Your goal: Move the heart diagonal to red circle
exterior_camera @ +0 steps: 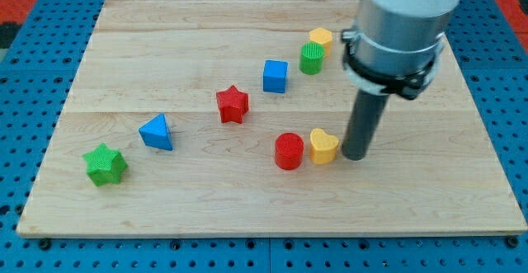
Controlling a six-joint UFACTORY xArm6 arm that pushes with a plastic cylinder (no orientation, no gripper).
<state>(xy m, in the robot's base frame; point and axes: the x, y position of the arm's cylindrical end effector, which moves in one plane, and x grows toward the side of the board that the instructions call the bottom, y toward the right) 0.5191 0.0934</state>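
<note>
Camera view: yellow heart [323, 147] is close to my tip [354, 156], beside red circle [289, 152].

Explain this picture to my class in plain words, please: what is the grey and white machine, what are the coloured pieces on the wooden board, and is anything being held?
The grey and white machine is a robot arm. It has no hand; it ends in a dark rod, and my tip slides along the wooden board to push blocks. There is one camera view, looking down at the board from one side; its mounting is not recorded.

Eight blocks lie on the board: green star, blue triangle, red star, blue cube, green cylinder, a yellow block behind it, and red circle beside the yellow heart.

Nothing is held. My tip stands just to the view's right of the heart.
</note>
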